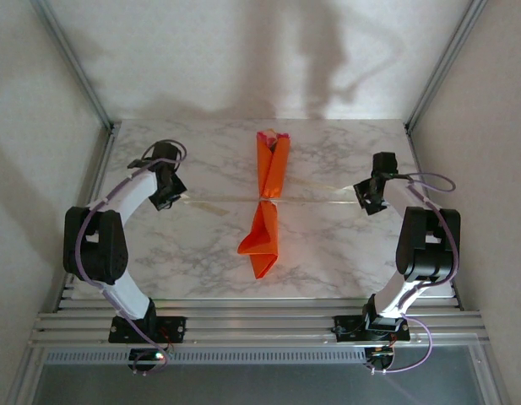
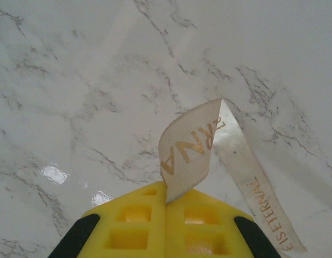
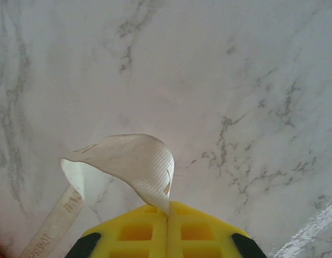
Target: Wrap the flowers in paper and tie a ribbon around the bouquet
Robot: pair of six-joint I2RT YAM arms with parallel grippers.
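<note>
Bouquet [image 1: 272, 173] lies at centre of table [image 1: 184, 253], orange paper nipped at waist, pink flowers [image 1: 272, 135] at far end. Ribbon [image 1: 218, 201] runs taut across waist. Left gripper [image 2: 166, 198] clamped tight on one ribbon end, right gripper [image 3: 167, 210] on other.

The ribbon [image 2: 258, 194] reads "E IS ETERNAL" in gold (remaining letters cut off).

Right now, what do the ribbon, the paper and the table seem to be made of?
Ribbon: probably woven fabric, semi-sheer, fine ribs and gold lettering show. Paper: thin matte orange sheet, holding sharp creases. Table: marble or marble-look laminate, glossy, with grey veins and bright reflections.
</note>
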